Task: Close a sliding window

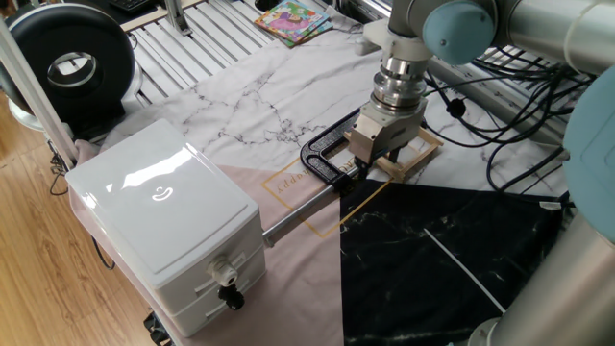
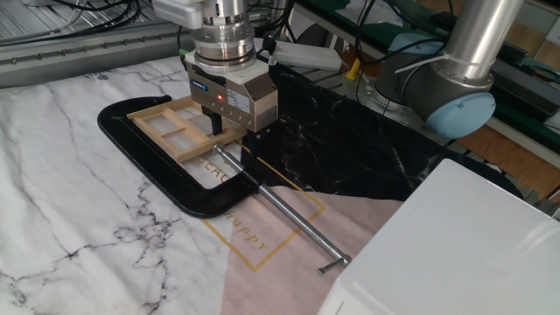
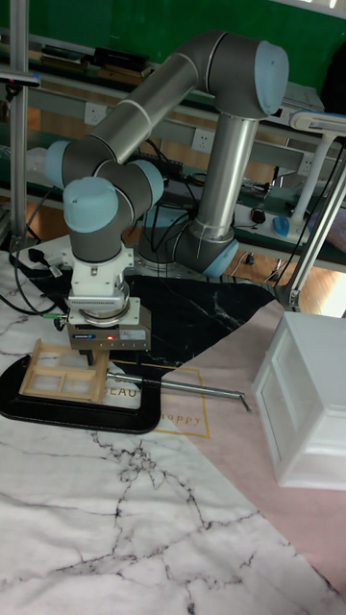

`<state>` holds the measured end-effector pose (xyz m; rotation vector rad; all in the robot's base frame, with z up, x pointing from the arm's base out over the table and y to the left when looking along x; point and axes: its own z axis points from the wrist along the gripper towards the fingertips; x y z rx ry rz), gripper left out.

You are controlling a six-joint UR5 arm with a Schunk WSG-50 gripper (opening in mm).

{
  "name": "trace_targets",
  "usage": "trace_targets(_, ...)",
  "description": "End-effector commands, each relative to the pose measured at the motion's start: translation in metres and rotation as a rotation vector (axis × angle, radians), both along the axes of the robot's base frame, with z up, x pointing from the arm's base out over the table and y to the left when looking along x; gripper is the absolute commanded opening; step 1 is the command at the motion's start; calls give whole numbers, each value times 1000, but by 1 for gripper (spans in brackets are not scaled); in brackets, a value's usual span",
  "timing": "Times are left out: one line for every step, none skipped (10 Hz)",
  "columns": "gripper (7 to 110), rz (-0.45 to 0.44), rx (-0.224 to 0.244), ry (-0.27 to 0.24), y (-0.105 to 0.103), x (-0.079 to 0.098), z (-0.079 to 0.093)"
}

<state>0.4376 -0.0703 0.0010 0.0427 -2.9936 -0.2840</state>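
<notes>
In the tall fixed view, the sliding window lies flat at the left on the marble-patterned cloth: its tan wooden frame sits in the left part of a black C-clamp, leaving the clamp's right part uncovered. The gripper stands straight down over the wooden frame's right edge, and one dark finger reaches that edge; the fingers are open, not clamped on the wood. A thin metal rod runs from the clamp to the right, across the pink patch of cloth with gold lettering. Farther right and nearer stands the white plastic drawer box, well apart from the window. Behind the gripper lies a black marbled sheet.
</notes>
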Motion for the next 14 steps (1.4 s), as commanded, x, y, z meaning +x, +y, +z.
trace_targets(88, 0, 0, -13, -4, 2, 0)
trace_targets(88, 3, -5, -15, -6, 2, 1)
trace_targets(88, 11, -24, -23, -11, 3, 0)
trace_targets(88, 18, -36, -30, -14, 5, -1)
trace_targets(88, 22, -47, -34, -17, 5, -1)
trace_targets(88, 26, -64, -36, -21, 6, -2)
trace_targets(88, 28, -74, -37, -24, 6, -2)
trace_targets(88, 30, -88, -36, -27, 6, -3)
trace_targets(88, 30, -103, -36, -31, 6, -3)
trace_targets(88, 35, -115, -36, -35, 5, -4)
trace_targets(88, 38, -125, -41, -37, 6, -4)
trace_targets(88, 36, -125, -41, -37, 6, -4)
trace_targets(88, 36, -135, -45, -40, 8, -4)
trace_targets(88, 30, -134, -71, -39, 14, -5)
